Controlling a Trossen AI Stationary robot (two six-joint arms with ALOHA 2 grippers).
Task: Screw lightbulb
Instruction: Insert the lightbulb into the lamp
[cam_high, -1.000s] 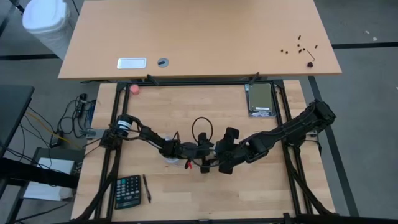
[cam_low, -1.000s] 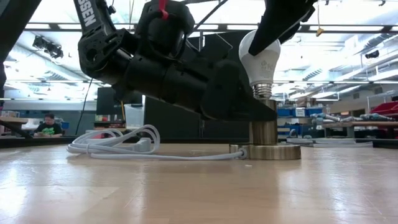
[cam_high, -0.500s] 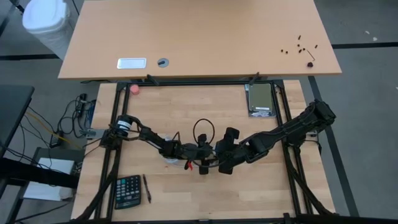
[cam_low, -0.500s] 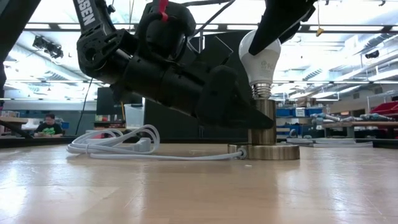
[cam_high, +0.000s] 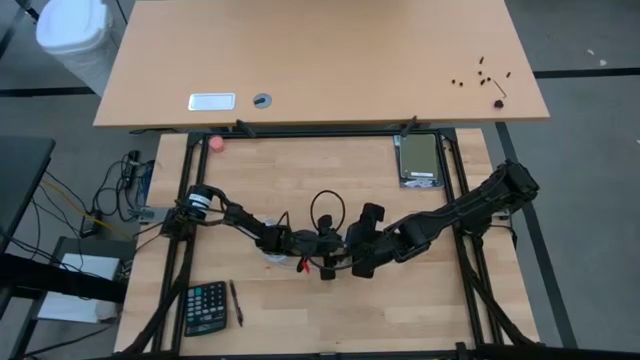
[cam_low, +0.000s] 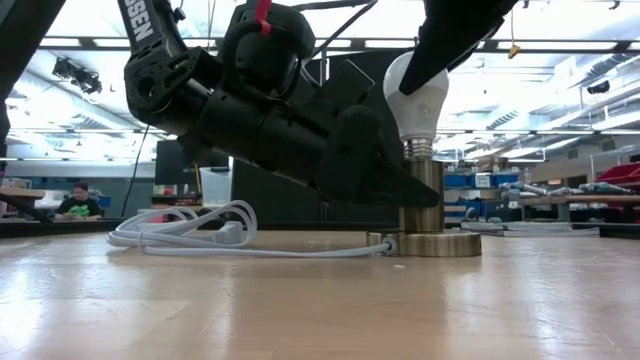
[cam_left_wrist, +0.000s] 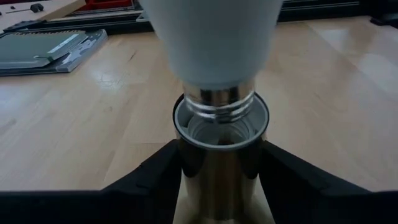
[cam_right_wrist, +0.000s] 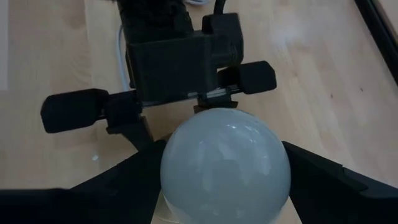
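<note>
The white lightbulb stands upright with its grey screw base in the mouth of a brass lamp socket. The socket rises from a round brass foot that rests on the table. A white cord runs from the foot and lies coiled on the table. My left gripper is shut on the socket's tube, low over the table's middle. My right gripper comes from above and is shut on the bulb's globe. My left gripper pinches the socket's brass tube between its two fingers, just below the open mouth. The fingers come from the table's left, slanting slightly down. The socket stands upright on its foot. My right gripper holds the bulb's round globe between its two fingers, one on each side. It comes from above, slanting in from the table's right. The bulb is upright, its screw base in the socket's mouth.
A calculator and a pen lie near the front left. A pink ball sits at the far left and a grey flat device at the far right. A second desk stands beyond.
My left gripper has tipped, so its fingers now slant lower along the socket than a second ago. The bulb has stayed at the socket's mouth in my right gripper.
</note>
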